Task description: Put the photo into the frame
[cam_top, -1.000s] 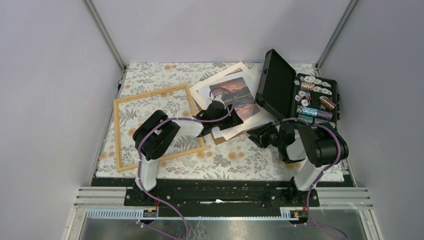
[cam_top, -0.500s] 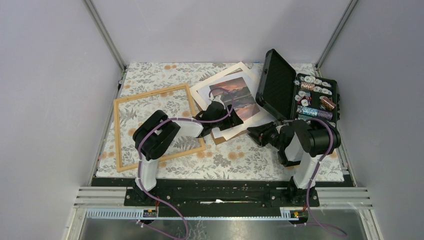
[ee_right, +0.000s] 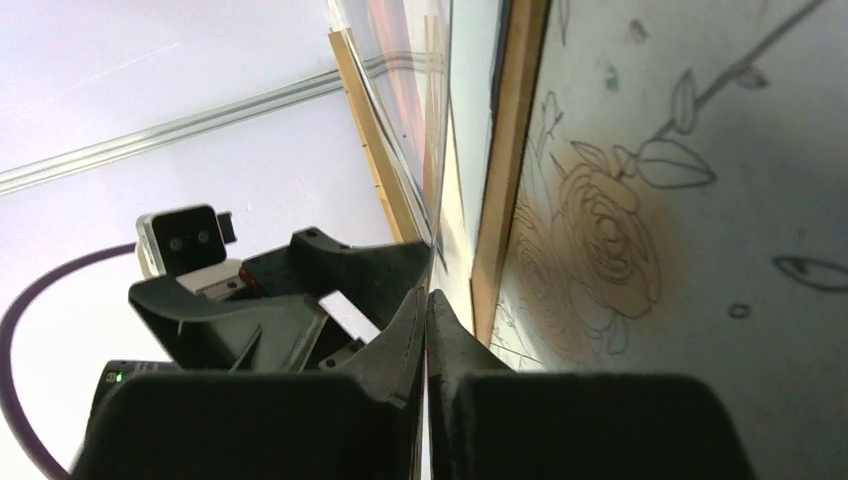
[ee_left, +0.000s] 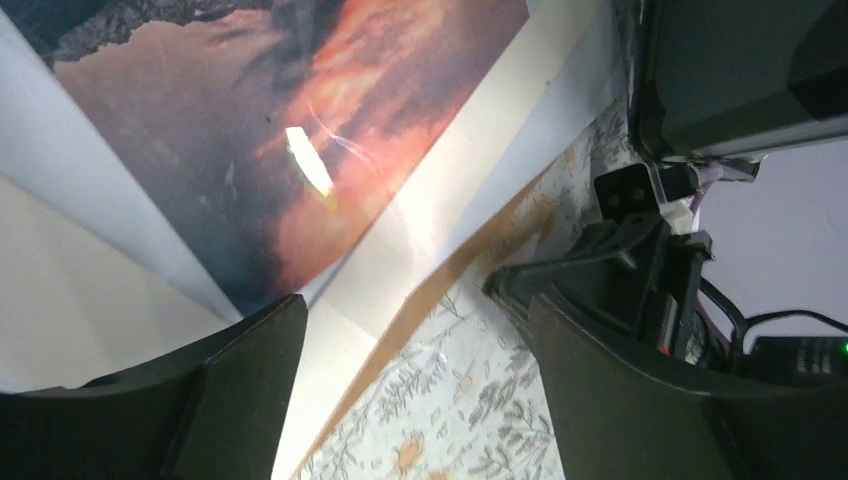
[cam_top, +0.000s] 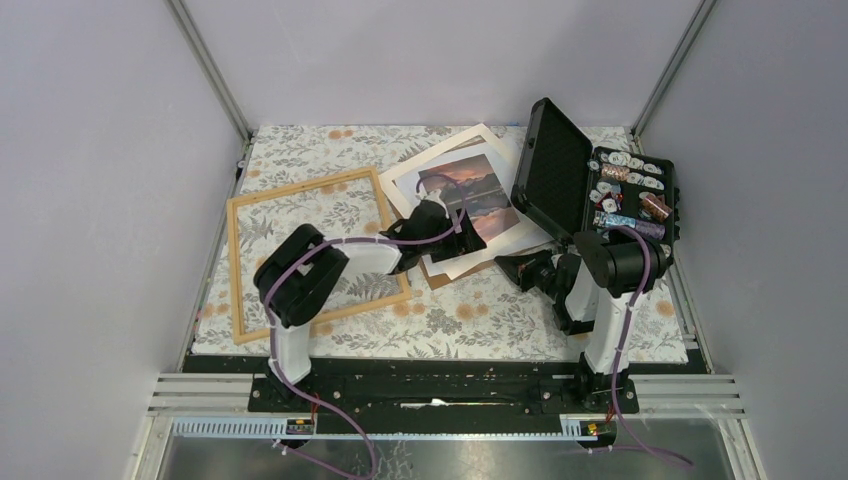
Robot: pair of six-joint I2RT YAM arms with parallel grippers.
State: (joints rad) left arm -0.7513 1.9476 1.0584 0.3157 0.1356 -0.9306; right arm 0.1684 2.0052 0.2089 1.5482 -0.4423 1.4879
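The photo [cam_top: 468,190], an orange sunset print with a white border, lies at mid-table on the cream mat [cam_top: 432,158] and a brown board [cam_top: 437,272]. The light-wood frame [cam_top: 240,262] lies flat to its left. My left gripper [cam_top: 470,240] hovers open over the photo's near edge. In the left wrist view one finger [ee_left: 250,370] is over the paper and the other over the cloth. My right gripper [cam_top: 507,264] comes in low from the right. Its fingertips [ee_right: 428,292] are shut on a thin sheet edge, with the photo [ee_right: 398,50] running away from them.
An open black hard case [cam_top: 555,170] stands at the back right, its tray [cam_top: 632,195] holding several small spools. The floral cloth [cam_top: 450,315] covers the table. Metal rails run along the near edge, and grey walls close in on both sides.
My right gripper has closed from partly open onto the sheet edge, and its arm has drawn in. The left jaws have opened wider.
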